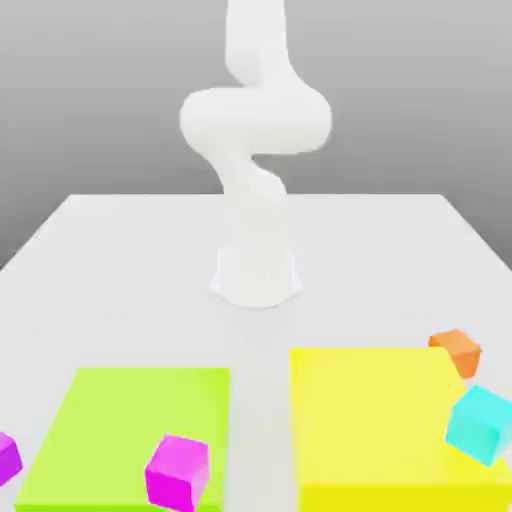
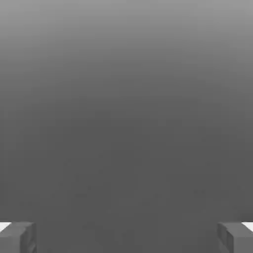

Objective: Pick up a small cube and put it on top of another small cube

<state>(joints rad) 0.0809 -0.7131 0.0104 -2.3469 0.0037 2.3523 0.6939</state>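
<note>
Currently, the end effector (image 2: 126, 239) is set wide and empty, and the orange cube (image 1: 458, 350) sits apart from the arm (image 1: 257, 120).
Clock positions are read in the exterior view from the arm's base (image 1: 256, 280), with 12 o'clock toward the top of the view. The orange cube is between 3 and 4 o'clock on the surface (image 1: 150, 290), beside the far corner of the yellow block (image 1: 375, 415), which partly hides it. The yellow block lies between 4 and 5 o'clock. At 4 o'clock, the cyan cube (image 1: 479, 424) overlaps the block's outer edge; contact cannot be determined. The green block (image 1: 130, 430) lies at 7 o'clock, with the magenta cube (image 1: 177, 472) overlapping its near edge. The purple cube (image 1: 8, 460) is at 8 o'clock, cut by the view's border.
</note>
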